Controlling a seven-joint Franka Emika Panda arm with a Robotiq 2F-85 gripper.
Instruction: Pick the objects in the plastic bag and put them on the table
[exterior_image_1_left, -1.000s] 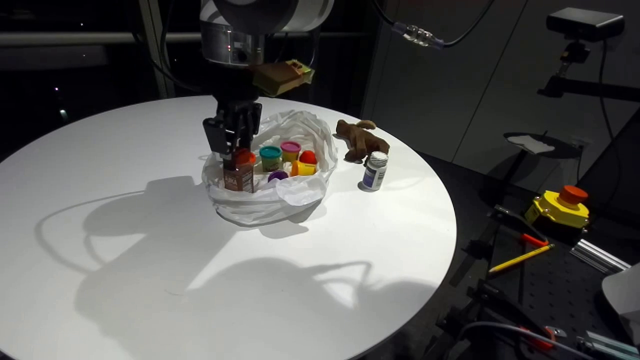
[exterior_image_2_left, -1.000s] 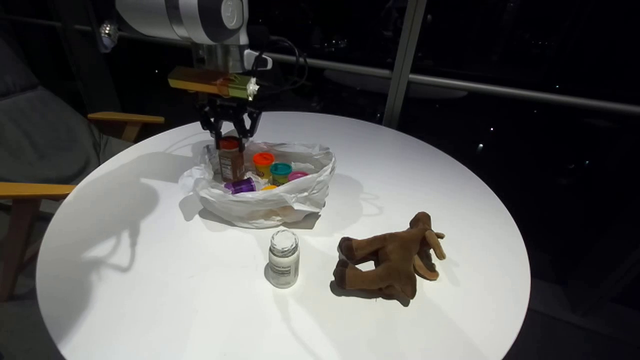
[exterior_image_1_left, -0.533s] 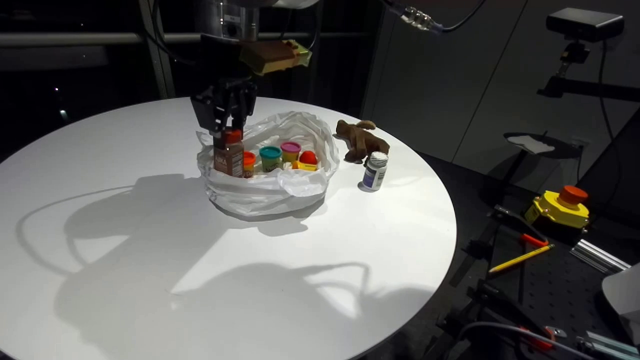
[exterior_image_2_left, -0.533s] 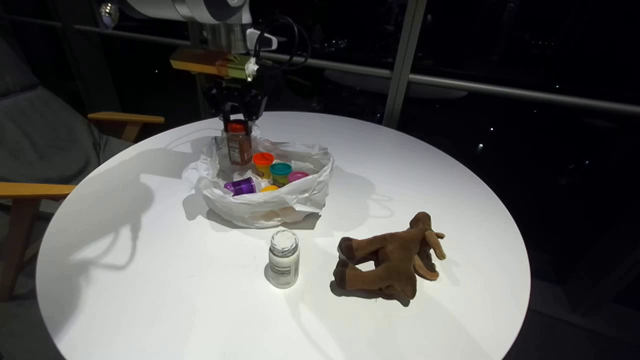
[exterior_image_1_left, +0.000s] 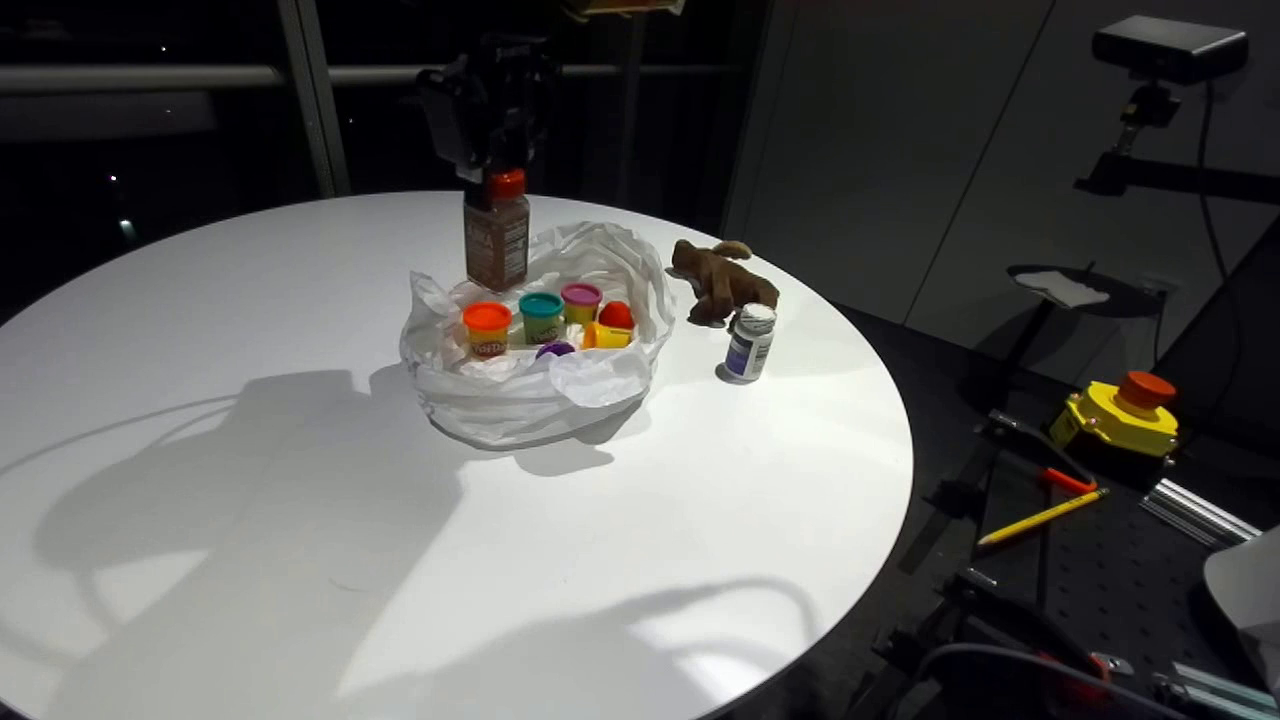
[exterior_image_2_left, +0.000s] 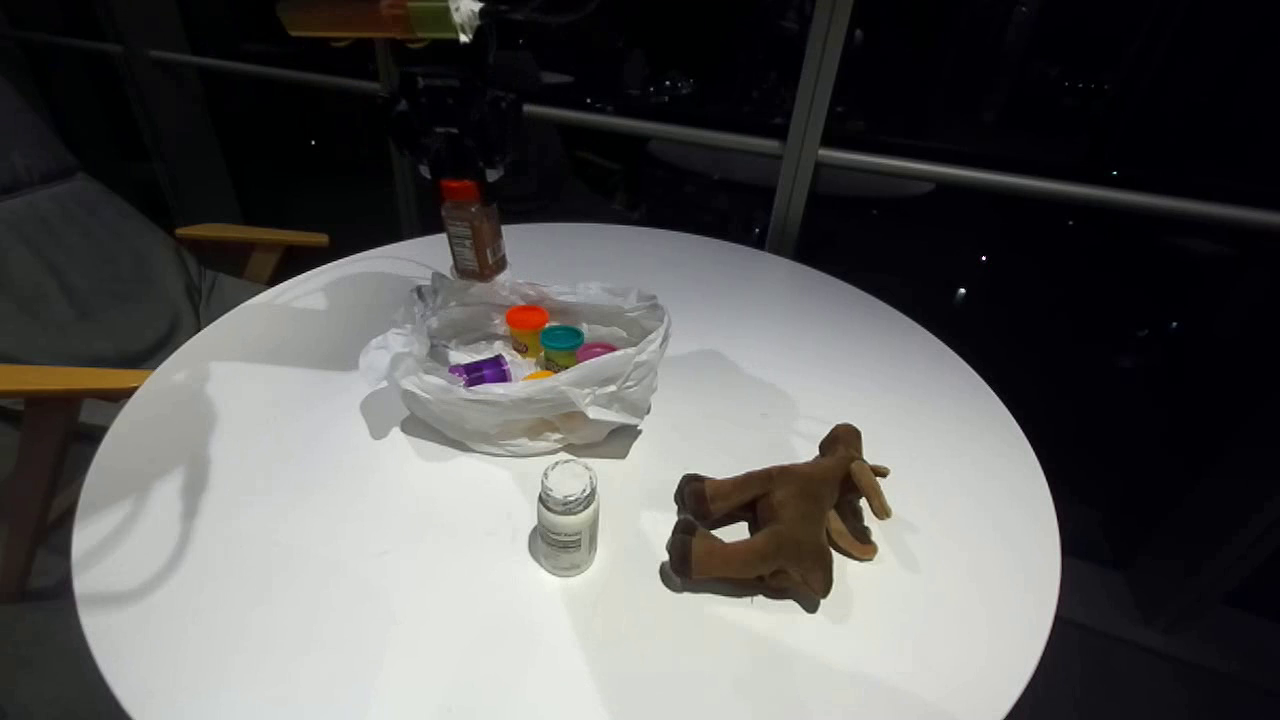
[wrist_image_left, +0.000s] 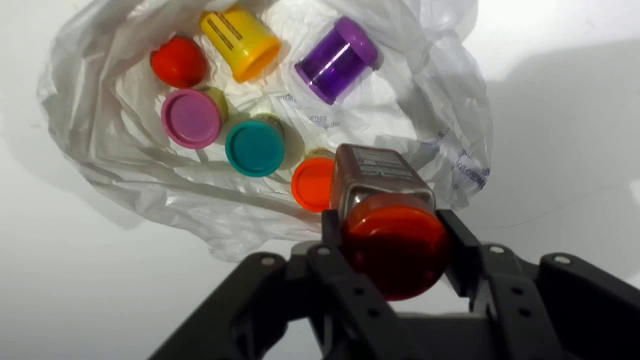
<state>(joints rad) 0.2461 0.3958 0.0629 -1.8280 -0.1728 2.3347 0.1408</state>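
Gripping the jar (exterior_image_1_left: 497, 243) in the pincer (wrist_image_left: 391, 227), I require clearance from the bag (exterior_image_1_left: 505, 412) before upright set-down on the surface (exterior_image_2_left: 400, 610).

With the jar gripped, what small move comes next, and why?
Probably ease the jar sideways, past the plastic bag, over the table: it hangs in the gripper, held near its red lid, and the wrist view shows it overlapping the bag.

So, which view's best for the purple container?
Wrist view: the purple container shows whole, on its side. Both exterior views show it smaller; in an exterior view the plastic bag hides most of it.
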